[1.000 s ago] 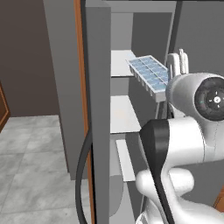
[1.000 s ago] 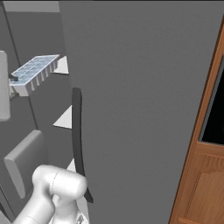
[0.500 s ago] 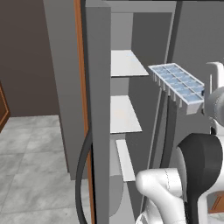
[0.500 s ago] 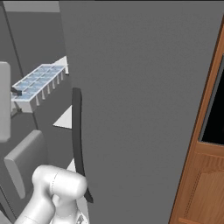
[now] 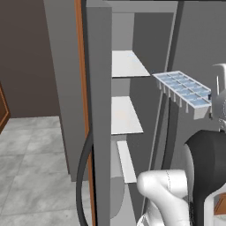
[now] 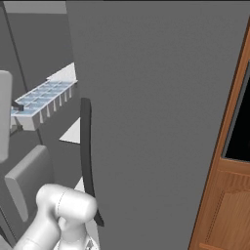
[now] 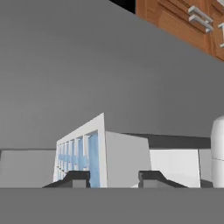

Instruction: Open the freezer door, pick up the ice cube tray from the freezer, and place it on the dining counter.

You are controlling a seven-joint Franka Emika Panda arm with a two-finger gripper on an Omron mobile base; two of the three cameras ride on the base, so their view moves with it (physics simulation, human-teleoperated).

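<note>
Left base view: ice cube tray (image 5: 184,90) held outside freezer (image 5: 128,114), cells blue.

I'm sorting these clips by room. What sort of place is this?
Most likely a home kitchen: an open freezer with white shelves, an ice cube tray carried by the hand, and wooden cabinets beside the fridge.

The gripper (image 7: 111,177) shows just its fingertips above the bottom band. The ice cube tray (image 5: 183,90) has its near end hidden where it is held. The freezer door (image 5: 95,132) is cut off by the picture's top and bottom edges.
</note>
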